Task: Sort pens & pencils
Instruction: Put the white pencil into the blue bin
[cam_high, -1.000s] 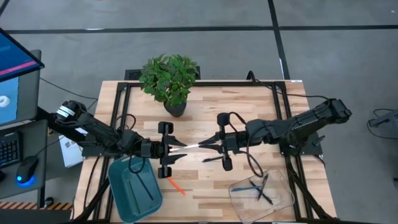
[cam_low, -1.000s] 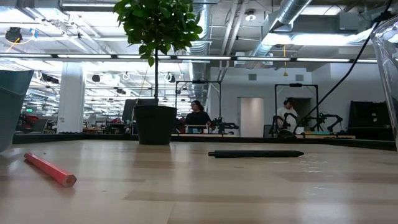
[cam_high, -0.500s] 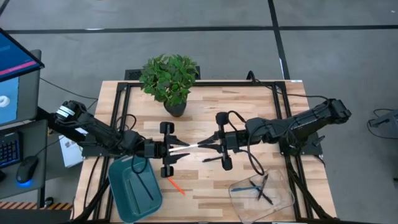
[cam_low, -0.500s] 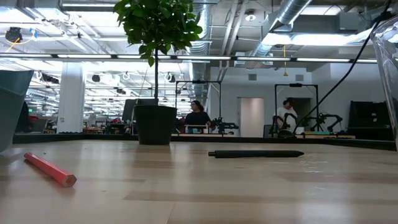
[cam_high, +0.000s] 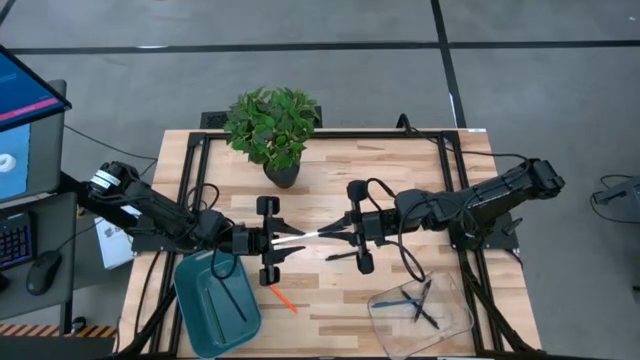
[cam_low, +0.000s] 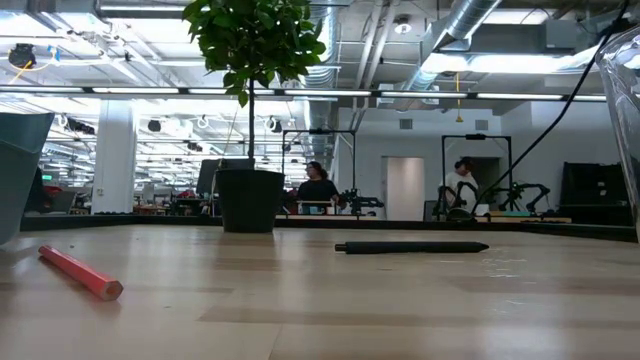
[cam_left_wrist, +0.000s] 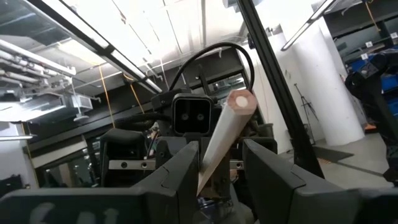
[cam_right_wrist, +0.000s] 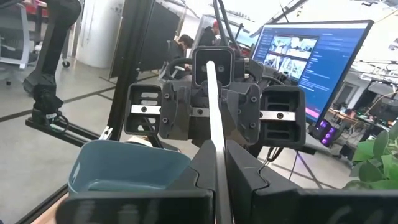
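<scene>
Potted plant (cam_high: 272, 128) at the table's far edge, behind the spot where both arms meet. Teal tray (cam_high: 197, 311) at the near left corner, clear tray (cam_high: 450, 325) at the near right corner. Monitor (cam_high: 22, 120), keyboard and mouse on a side desk off the table's left. Two people far back in the room in the low view, away from the table.

Whitish pencil (cam_high: 303, 236) held level above mid-table, bridging the two grippers; slim, pale, six-sided at the end in the left wrist view, a thin straight line in the right wrist view. Right gripper (cam_high: 341, 231) pinched tight on one end. Left gripper (cam_high: 277, 243) around the other end, fingers (cam_left_wrist: 177, 180) spread on either side of the shaft, contact hard to tell.

Counted: one orange pencil (cam_high: 282, 298) lying flat just beside the teal tray; one black pen (cam_high: 341, 255) flat on the wood, under the right gripper. At least two dark sticks (cam_high: 235, 295) inside the teal tray. Several in the clear tray, crossed, one blue pen (cam_high: 400, 297) among dark ones; exact number unclear.
</scene>
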